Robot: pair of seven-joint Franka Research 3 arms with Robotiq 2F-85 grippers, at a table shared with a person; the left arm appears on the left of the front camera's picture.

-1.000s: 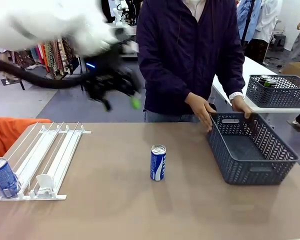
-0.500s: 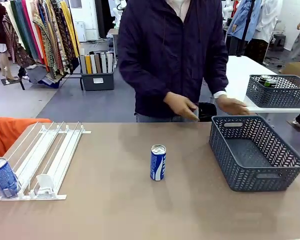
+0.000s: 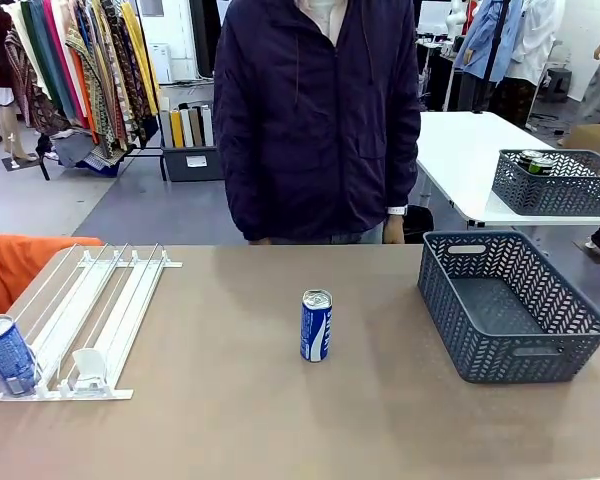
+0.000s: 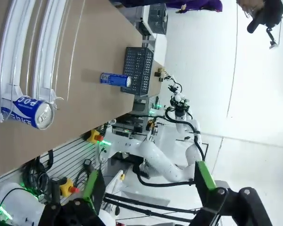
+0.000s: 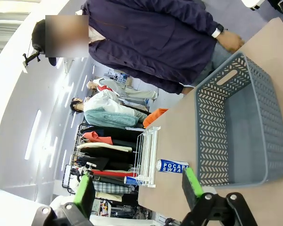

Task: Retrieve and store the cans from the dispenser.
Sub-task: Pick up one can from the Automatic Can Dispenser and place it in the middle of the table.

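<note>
One blue can with white lettering point(image 3: 315, 326) stands upright in the middle of the table. A second blue can point(image 3: 7, 354) rests at the front lip of the white rail dispenser point(image 3: 90, 320) at the left. From high above, my left gripper point(image 4: 148, 188) hangs open and empty, looking down on the dispenser point(image 4: 23, 47), its can point(image 4: 28, 112) and the table can point(image 4: 115, 79). My right gripper point(image 5: 139, 193) is also open and empty, well above the table, with the can point(image 5: 172, 166) and the dispenser point(image 5: 146, 155) far below.
An empty dark grey lattice basket point(image 3: 510, 305) sits on the table's right side. A person in a dark jacket point(image 3: 320, 120) stands at the far edge, arms down. Behind, a white table holds another basket point(image 3: 557, 182) with cans in it.
My left arm, blurred across the upper left a second ago, has left the front view. The person let go of the grey basket, which shifted slightly right, and drew both hands back.
</note>
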